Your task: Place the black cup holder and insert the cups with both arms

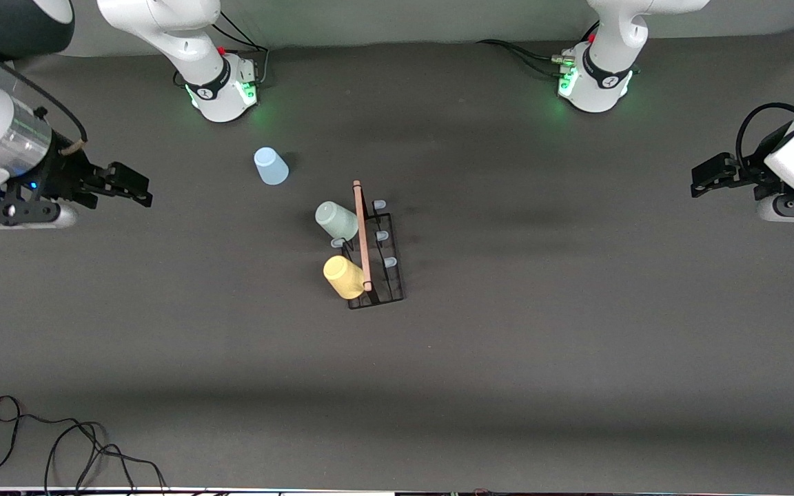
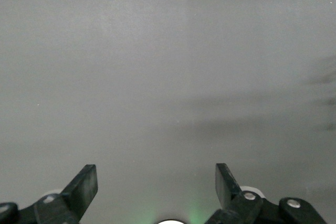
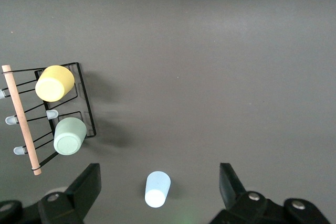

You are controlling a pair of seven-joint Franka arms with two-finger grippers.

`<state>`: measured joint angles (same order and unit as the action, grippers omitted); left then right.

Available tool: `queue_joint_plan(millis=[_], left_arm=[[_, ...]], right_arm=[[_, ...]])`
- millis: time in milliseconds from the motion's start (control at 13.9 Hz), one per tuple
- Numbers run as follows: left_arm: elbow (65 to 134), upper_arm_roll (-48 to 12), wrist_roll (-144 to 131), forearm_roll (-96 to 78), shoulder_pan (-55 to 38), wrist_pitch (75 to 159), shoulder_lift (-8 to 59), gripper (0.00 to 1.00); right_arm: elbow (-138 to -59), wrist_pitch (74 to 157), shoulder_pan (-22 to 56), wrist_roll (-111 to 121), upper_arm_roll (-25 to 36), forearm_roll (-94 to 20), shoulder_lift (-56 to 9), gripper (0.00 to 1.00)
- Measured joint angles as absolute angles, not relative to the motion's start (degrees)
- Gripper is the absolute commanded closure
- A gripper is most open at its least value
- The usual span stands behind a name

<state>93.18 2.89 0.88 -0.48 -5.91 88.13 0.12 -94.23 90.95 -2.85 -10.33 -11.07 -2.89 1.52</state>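
The black cup holder (image 1: 389, 279) stands mid-table, its wooden rod handle (image 1: 362, 234) on top. A mint green cup (image 1: 336, 220) and a yellow cup (image 1: 344, 277) hang on pegs on its side toward the right arm's end. The pegs on its other side are bare. The light blue cup (image 1: 271, 166) sits alone on the table, farther from the front camera, near the right arm's base. My right gripper (image 1: 143, 193) is open and empty, up over the right arm's end; its wrist view (image 3: 159, 167) shows the blue cup (image 3: 157, 188) and the holder (image 3: 84, 103) below. My left gripper (image 1: 697, 180) is open and empty over the left arm's end (image 2: 155, 169).
Loose black cables (image 1: 59, 448) lie near the table's front edge at the right arm's end. The two arm bases (image 1: 221, 89) (image 1: 593, 83) stand at the back edge with green lights.
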Motion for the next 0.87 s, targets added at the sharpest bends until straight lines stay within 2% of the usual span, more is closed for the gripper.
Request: queue_joint_plan(millis=[144, 433, 866], left_arm=[[93.2, 2.9, 0.9, -0.5, -5.9, 88.1, 0.1, 0.0], [93.2, 2.9, 0.9, -0.5, -5.9, 88.1, 0.2, 0.0], [93.2, 2.9, 0.9, -0.5, -5.9, 88.1, 0.2, 0.0]], right_arm=[[-96.2, 91.6, -4.4, -10.3, -12.3, -2.9, 3.2, 0.0], [-96.5, 92.0, -4.6, -10.4, -10.9, -3.1, 3.3, 0.0], [-93.2, 88.4, -4.1, -10.4, -7.7, -3.5, 3.0, 0.0]])
